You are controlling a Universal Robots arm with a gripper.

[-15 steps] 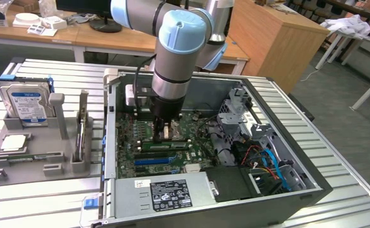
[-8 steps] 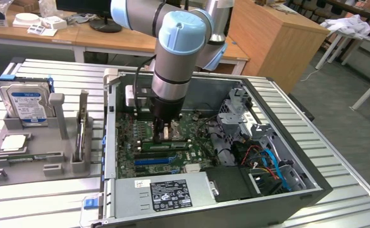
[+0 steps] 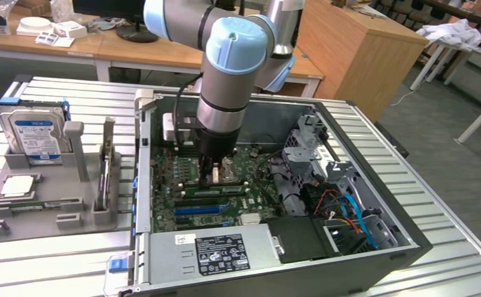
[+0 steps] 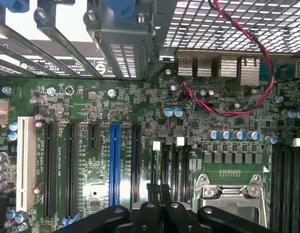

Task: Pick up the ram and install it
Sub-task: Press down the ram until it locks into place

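A ram [image 3: 106, 166] stands on its long edge in the grey holder [image 3: 59, 179] at the exterior view's left, outside the computer case. My gripper [image 3: 211, 180] hangs inside the open case, far from that ram and just over the motherboard [image 3: 224, 204]. In the wrist view its black fingertips [image 4: 158, 190] are pressed together with nothing showing between them. They sit over the black memory slots [image 4: 169, 167] beside the silver CPU socket [image 4: 232, 194].
A hard drive [image 3: 34, 133] with a blue label and a square CPU chip [image 3: 20, 185] also sit in the holder. Case walls, a drive cage [image 3: 311, 148], cables [image 3: 348, 210] and the power supply [image 3: 220, 250] surround the motherboard. A red-black wire [image 4: 247, 73] loops above the board.
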